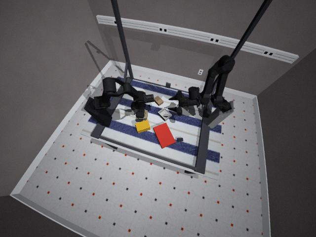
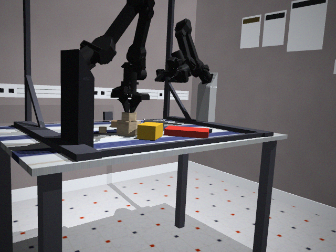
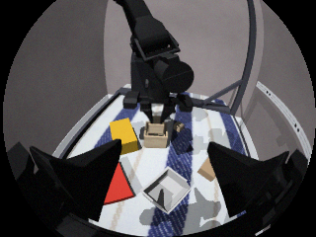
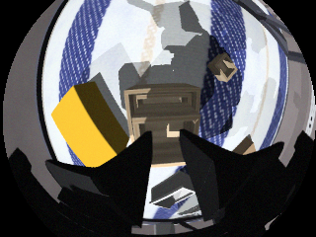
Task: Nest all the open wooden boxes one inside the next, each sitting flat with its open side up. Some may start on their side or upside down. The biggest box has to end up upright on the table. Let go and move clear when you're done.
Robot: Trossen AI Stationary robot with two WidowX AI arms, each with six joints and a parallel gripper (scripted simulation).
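Lowering a small tan wooden box (image 2: 128, 116) (image 3: 156, 130) (image 4: 159, 144) toward the larger open wooden box (image 1: 145, 117) (image 2: 126, 128) (image 3: 156, 142) (image 4: 163, 88), upright at centre.
Right gripper (image 1: 140, 113) (image 2: 130, 111) (image 3: 158, 119) (image 4: 165, 134) pinches it; left gripper (image 1: 170, 103) (image 2: 160, 75) (image 3: 164, 146) gapes wide. Nesting looks unfinished: a tiny wooden box (image 2: 102, 129) (image 3: 179, 127) (image 4: 223, 67) remains outside.

1. From the grey tray (image 1: 163, 112) (image 2: 154, 121) (image 3: 174, 186) (image 4: 172, 197) in my top view, a red block (image 1: 164, 135) (image 2: 186, 132) (image 3: 118, 187) obstructs six o'clock.
2. A yellow block (image 1: 142, 126) (image 2: 149, 130) (image 3: 123, 135) (image 4: 86, 128) blocks eight; I see only a narrow lane between both blocks.
3. A brown block (image 1: 158, 100) (image 2: 114, 123) (image 3: 207, 170) (image 4: 245, 147) bars eleven.
4. At nine, my right gripper (image 1: 140, 115) (image 2: 130, 112) (image 3: 156, 123) (image 4: 165, 134) crowds any approach.
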